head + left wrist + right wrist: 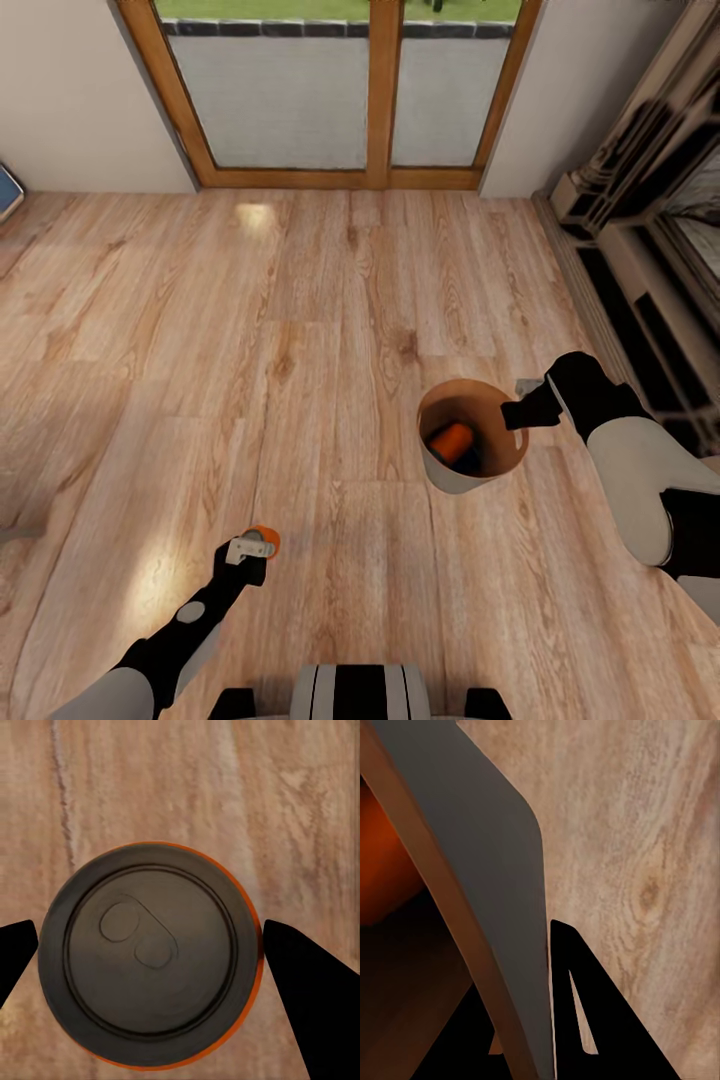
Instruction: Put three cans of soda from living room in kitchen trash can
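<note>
My left gripper (254, 547) is shut on an orange can of soda (266, 539) low over the wood floor. In the left wrist view its grey top (150, 956) sits between the two dark fingers (304, 979). My right gripper (520, 411) is shut on the rim of the trash can (455, 475), which is light grey outside, coppery inside and tilted. In the right wrist view the can's wall (495, 870) runs between the fingers (585, 1020). Another orange can of soda (452, 441) lies inside it, also seen in the right wrist view (379, 862).
Wood-framed glass doors (370, 90) close the far wall. The stone fireplace (650, 220) runs along the right side, close to my right arm. A light blue sofa corner (8, 190) shows at the left edge. Wood floor (250, 330) stretches between.
</note>
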